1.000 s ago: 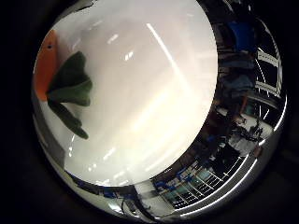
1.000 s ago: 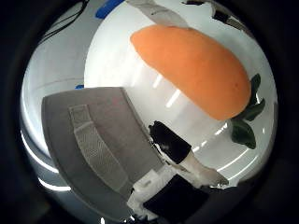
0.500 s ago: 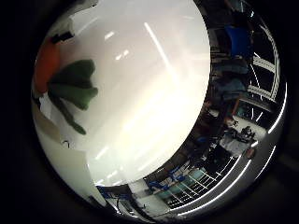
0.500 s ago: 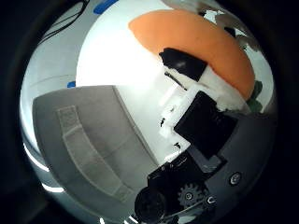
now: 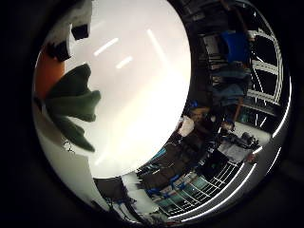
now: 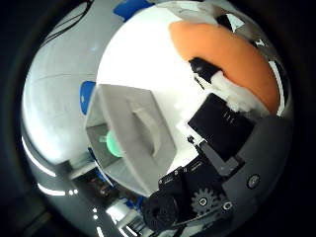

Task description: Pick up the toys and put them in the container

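Note:
An orange carrot-shaped plush toy (image 6: 225,57) with green leaves (image 5: 76,99) lies close against my palm. In the right thumb side palm view a black and white finger of my hand (image 6: 219,97) curls onto its orange body. In the right little finger side palm view another fingertip (image 5: 72,29) sits beside the toy's orange end (image 5: 43,82). The hand is shut on the toy above the white table (image 5: 142,85). The grey container (image 6: 138,133) stands on the table beside the toy, open at the top, with something green (image 6: 113,146) inside.
Blue objects (image 6: 87,96) stand beyond the table's edge. The table's edge (image 5: 166,142) shows in the right little finger side palm view, with room furniture and shelves (image 5: 228,114) beyond it.
The fingers have closed onto the orange toy. Both views have shifted: the container looks smaller and farther, and more of the room beyond the table edge shows, while the toy stays close to the palm.

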Available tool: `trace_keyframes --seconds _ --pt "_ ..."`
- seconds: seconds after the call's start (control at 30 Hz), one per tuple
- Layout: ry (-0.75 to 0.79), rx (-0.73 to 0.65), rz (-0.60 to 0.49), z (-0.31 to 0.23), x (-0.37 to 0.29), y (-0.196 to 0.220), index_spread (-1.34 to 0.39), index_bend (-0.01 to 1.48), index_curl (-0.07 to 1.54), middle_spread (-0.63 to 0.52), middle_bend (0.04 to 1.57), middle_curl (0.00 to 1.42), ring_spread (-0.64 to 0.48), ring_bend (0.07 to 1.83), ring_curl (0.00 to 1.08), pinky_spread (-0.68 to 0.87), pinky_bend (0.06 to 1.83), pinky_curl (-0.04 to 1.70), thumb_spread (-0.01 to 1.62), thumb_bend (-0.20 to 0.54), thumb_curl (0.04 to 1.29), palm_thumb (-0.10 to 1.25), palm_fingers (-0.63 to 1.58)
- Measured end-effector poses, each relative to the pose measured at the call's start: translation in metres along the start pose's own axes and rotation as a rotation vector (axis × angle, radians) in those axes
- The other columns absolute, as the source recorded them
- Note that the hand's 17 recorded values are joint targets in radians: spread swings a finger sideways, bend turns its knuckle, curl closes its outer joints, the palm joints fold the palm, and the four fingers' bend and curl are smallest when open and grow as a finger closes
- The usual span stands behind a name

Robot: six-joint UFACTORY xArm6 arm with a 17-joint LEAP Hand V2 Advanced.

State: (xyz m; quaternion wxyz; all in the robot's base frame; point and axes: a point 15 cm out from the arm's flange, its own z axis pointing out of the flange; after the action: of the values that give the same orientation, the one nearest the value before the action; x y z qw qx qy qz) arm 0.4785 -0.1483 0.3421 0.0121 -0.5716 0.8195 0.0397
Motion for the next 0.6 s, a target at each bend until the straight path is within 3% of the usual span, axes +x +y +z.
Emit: trace_keyframes --seconds 0.33,0.6 --pt "-0.020 0.128 -0.111 -0.114 -0.042 0.069 -0.33 0.98 0.90 -0.30 1.17 1.01 -0.31 1.33 0.81 -0.35 1.17 0.95 0.73 -0.018 0.77 1.00 0.81" --pt "-0.078 0.174 -0.264 -0.146 -0.111 0.111 -0.33 1.00 0.91 -0.30 1.17 1.04 -0.31 1.34 0.83 -0.35 1.16 1.01 0.74 -0.019 0.81 0.99 0.79"
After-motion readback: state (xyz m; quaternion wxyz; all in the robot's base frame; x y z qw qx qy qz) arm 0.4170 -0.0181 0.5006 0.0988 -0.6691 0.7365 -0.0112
